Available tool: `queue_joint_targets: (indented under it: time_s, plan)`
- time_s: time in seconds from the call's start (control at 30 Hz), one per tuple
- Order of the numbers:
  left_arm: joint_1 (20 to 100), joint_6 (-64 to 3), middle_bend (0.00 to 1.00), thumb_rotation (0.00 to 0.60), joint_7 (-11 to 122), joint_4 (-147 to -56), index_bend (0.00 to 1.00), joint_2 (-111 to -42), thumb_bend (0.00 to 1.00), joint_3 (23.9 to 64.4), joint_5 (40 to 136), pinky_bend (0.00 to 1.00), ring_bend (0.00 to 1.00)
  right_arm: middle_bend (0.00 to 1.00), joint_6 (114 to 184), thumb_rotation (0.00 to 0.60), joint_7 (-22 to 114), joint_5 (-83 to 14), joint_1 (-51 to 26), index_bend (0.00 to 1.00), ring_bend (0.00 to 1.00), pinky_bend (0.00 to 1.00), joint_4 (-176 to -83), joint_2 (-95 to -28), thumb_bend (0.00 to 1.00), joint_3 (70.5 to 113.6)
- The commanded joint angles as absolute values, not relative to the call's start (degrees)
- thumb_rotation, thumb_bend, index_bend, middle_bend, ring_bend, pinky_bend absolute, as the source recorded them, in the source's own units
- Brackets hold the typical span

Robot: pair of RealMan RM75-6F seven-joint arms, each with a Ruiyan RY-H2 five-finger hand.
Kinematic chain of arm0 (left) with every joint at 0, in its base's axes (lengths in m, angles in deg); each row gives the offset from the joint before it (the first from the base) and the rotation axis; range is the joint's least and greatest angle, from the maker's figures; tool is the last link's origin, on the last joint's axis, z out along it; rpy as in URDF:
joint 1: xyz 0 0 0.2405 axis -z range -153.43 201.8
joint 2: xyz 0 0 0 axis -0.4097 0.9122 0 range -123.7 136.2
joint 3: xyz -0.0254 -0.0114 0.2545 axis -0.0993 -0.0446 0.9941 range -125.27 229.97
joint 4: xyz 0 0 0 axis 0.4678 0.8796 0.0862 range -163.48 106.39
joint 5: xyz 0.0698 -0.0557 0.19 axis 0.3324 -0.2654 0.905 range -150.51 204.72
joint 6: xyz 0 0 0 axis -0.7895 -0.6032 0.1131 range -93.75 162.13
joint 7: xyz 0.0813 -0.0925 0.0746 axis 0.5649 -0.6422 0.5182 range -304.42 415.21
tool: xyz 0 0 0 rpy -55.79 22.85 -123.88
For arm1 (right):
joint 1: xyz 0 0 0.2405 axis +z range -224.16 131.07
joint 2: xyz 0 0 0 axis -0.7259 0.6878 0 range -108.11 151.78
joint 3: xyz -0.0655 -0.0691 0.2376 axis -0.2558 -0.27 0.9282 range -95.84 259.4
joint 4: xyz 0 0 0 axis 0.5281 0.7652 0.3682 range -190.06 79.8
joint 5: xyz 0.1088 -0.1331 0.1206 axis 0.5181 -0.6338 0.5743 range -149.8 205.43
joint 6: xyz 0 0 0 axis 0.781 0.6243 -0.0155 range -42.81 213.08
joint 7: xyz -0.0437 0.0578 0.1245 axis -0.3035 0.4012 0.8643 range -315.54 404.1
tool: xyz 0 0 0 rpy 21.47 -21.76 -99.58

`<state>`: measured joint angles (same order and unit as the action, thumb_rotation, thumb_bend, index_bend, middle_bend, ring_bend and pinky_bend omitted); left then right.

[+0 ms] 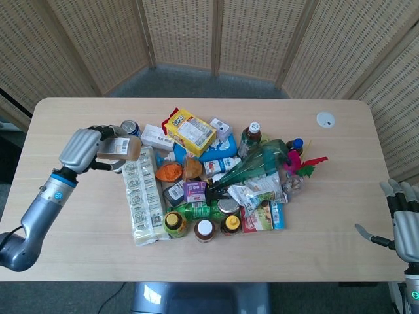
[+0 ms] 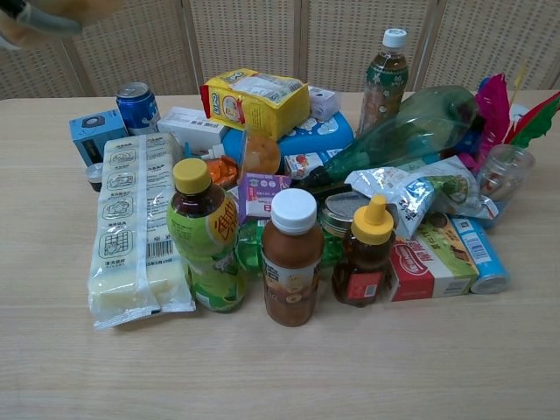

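Left hand (image 1: 82, 149) grips a tan bottle (image 1: 121, 148), lifted above the table's (image 1: 65, 248) left part beside the pile.

Head view shows fingers wrapped round the bottle, just over the blue can (image 1: 129, 127) and long noodle pack (image 1: 143, 195). Chest view catches only a blurred scrap of that hand at its top-left corner. Right hand (image 1: 406, 222) appears solely in head view, over the table's right edge, fingers apart, holding nothing.

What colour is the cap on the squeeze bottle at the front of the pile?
Yellow; the squeeze bottle's cap shows best in the chest view.
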<state>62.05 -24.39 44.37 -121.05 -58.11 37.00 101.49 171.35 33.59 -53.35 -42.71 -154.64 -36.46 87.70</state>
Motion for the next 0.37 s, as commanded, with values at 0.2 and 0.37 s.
queue_joint_targets:
  time_s: [0.2, 0.37]
  plan:
    - [61.1, -25.9, 0.72, 0.6, 42.8, -123.1, 0.66, -56.8, 0.29, 36.0, 100.8, 0.68, 0.79, 0.03, 171.2, 0.349, 33.7, -53.3, -42.6, 0.04, 0.0, 0.0, -154.4, -36.5, 0.18, 87.8]
    - [61.4, -25.7, 0.72, 0.6, 42.7, -122.6, 0.67, -57.3, 0.29, 35.9, 100.7, 0.68, 0.79, 0.02, 170.5, 0.35, 33.6, -52.9, -42.2, 0.04, 0.0, 0.0, -154.0, -36.9, 0.18, 87.9]
